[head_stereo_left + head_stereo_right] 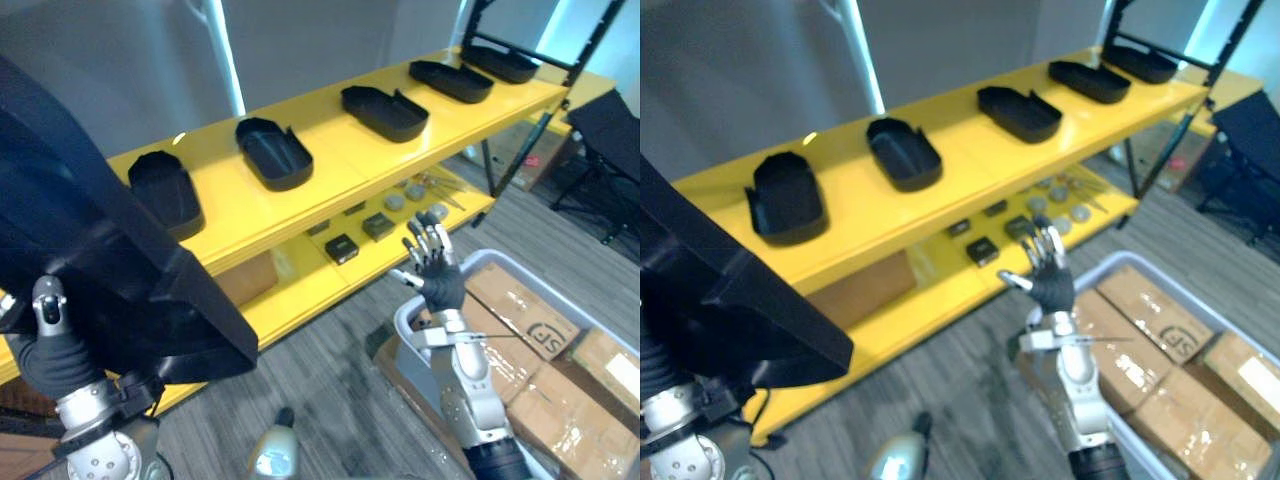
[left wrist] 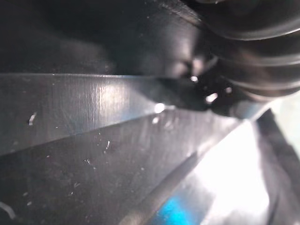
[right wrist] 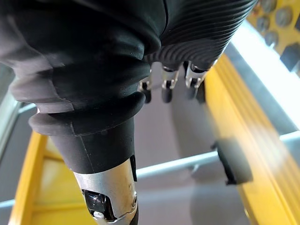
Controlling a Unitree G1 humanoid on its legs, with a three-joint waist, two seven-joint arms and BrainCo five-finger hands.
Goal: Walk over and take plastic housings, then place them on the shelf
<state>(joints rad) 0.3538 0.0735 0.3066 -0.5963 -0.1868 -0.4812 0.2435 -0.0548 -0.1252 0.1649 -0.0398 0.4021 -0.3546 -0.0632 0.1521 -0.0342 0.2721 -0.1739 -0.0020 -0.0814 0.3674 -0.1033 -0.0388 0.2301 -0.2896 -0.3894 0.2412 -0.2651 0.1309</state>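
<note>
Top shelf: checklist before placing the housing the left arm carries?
1. Held housing up at left hand: ok.
2. Left grip secure: cannot tell, hidden behind the housing.
3. Bare spot on top shelf beside end housing: ok.
4. Right hand open, empty, by grey bin: ok.
5. Clear sight of shelf's left end: not ok, held housing covers it.

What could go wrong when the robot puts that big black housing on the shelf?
1. The housing at the left hand blocks the view of one end of the shelf. It might bump the nearest shelved housing there.
2. The open right hand is held clear of small parts on the lower shelf but could knock them if it moved in.
</note>
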